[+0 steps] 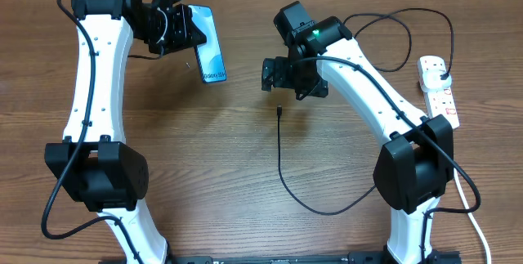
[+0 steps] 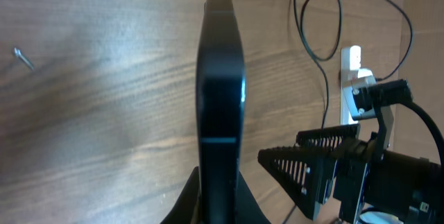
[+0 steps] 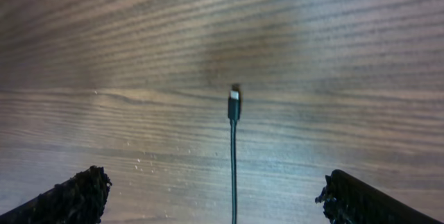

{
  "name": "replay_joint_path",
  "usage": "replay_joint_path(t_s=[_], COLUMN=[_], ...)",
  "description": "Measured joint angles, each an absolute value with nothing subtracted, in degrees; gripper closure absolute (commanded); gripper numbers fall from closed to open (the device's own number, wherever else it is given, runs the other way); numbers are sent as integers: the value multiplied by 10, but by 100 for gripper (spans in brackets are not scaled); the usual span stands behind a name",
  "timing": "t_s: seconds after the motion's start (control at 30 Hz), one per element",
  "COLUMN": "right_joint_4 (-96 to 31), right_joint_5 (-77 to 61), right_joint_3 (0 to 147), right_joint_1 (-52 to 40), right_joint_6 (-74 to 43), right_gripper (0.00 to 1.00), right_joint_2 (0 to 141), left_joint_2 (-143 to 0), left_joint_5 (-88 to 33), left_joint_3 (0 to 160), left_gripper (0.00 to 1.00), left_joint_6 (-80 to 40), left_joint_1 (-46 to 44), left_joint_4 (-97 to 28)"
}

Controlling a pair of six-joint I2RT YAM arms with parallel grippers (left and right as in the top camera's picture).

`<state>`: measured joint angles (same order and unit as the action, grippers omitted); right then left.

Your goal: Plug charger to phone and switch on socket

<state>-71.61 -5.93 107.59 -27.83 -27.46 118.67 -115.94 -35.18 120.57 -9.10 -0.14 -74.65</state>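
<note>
Black charger (image 3: 234, 106) tip lies mid-worktop (image 1: 245, 158), directly under your right fingers (image 3: 76, 196), which are spread wide apart. Your left fingers (image 1: 180, 29) are clamped on the phone (image 1: 209, 51), midway along its left edge. Socket (image 1: 439, 88) lies along the right edge.

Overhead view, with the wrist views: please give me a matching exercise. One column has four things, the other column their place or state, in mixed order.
1 phone
2 connector tip
3 socket
4 right pincer

A open, above the connector tip
B far right of the overhead view
C lying loose on the table
D clamped in the shut left pincer

Pairs: 1-D, 2-C, 3-B, 4-A.
</note>
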Motion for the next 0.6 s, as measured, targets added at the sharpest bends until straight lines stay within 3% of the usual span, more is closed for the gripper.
replay_joint_path(t_s=[0.37, 0.6], right_joint_4=[-851, -865], right_joint_5=[-57, -57], right_joint_3=[1076, 1076], right_joint_1=[-278, -278], right_joint_6=[-269, -270], right_gripper=[0, 0], right_joint_2=[1187, 1187], left_joint_2=[-1159, -1159], left_joint_5=[-354, -354], left_joint_3=[1206, 1206], left_gripper=[96, 96], left_joint_6=[-95, -88], left_joint_1=[-1, -1], left_joint_4=[-836, -854])
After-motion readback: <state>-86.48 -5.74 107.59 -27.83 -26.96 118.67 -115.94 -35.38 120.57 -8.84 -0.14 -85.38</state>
